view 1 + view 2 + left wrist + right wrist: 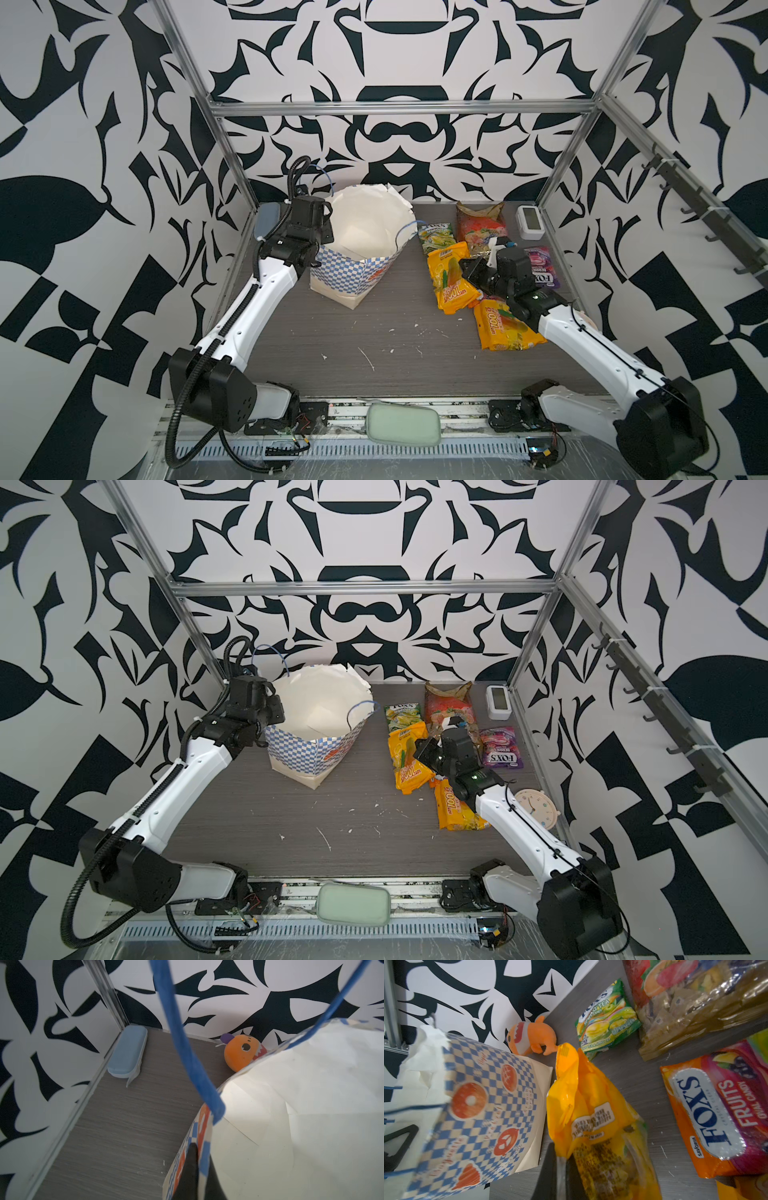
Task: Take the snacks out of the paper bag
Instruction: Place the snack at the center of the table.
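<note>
Bag [360, 259] [314, 742] upright on table [374, 336], mouth open, rim torn and ragged. Left gripper [202, 1176] clamped on bag's left rim: one finger outside on the checkered band, the other inside against cream paper. Blue cord handle [187, 1053] arches up from the rim just beyond the grip.

Snacks all outside bag, on its right. Right gripper [560, 1176] pinched tight on one end of yellow packet [591, 1105] [451, 274], just right of bag; the free end is crumpled. Cannot tell whether that packet touches table.

Green packet [436, 237] lies flat beyond the held one, near bag's far-right corner. Gold-red packet [480, 228] sits beside it, further from bag. Purple packet [544, 266] is furthest right of bag. Second yellow packet [505, 332] lies right of bag toward the robot, partly under right arm. Fruits packet [716, 1115], clear only in right wrist view, lies on the held packet's side away from bag.

Plush [241, 1053] lies behind bag at the wall. Blue case [126, 1053] sits left of bag, in the corner.
</note>
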### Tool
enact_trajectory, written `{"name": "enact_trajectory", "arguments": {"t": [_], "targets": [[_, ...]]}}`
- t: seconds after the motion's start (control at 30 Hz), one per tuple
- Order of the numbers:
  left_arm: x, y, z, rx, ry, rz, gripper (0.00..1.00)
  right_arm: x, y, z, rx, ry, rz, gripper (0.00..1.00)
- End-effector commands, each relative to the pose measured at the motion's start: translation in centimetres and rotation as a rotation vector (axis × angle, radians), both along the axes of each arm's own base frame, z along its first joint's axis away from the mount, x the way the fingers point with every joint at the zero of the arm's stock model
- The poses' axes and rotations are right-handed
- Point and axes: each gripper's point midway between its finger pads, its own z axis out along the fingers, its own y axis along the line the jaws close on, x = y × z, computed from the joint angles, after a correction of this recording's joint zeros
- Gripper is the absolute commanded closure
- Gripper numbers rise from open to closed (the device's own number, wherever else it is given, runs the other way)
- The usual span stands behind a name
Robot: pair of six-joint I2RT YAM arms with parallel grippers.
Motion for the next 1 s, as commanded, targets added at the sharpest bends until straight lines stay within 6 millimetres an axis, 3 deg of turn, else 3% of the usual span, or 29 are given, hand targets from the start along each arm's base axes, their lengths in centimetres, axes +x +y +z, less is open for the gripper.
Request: {"name": "enact_trajectory", "arguments": {"t": [0.0,0.03,0.1,0.3,0.7,0.97], "targets": [[-1.7,0.0,-0.8,-0.159,0.021,0.067,1.00,1.4,0.0,4.3,0.056,-0.152,-0.029,1.00],[-2.4,0.4,0.1,-0.187,-0.011,0.088,1.00,1.4,-0.1,4.0,0.047,-0.150,-0.030,1.00],[-2.8,0.5,0.2,-0.234,-0.043,0.104,1.00,1.4,0.0,3.2,0.044,-0.137,-0.029,1.00],[-4.5,1.6,-0.5,-0.262,-0.036,0.166,1.00,1.4,0.1,1.2,0.045,-0.104,-0.023,1.00],[-5.1,0.0,-1.8,-0.368,0.001,0.121,0.97,1.7,0.1,-2.4,0.028,-0.054,-0.030,1.00],[-5.1,-0.3,0.1,-0.374,-0.062,0.100,0.56,2.5,0.3,-3.8,0.020,-0.030,-0.041,1.00]]}}
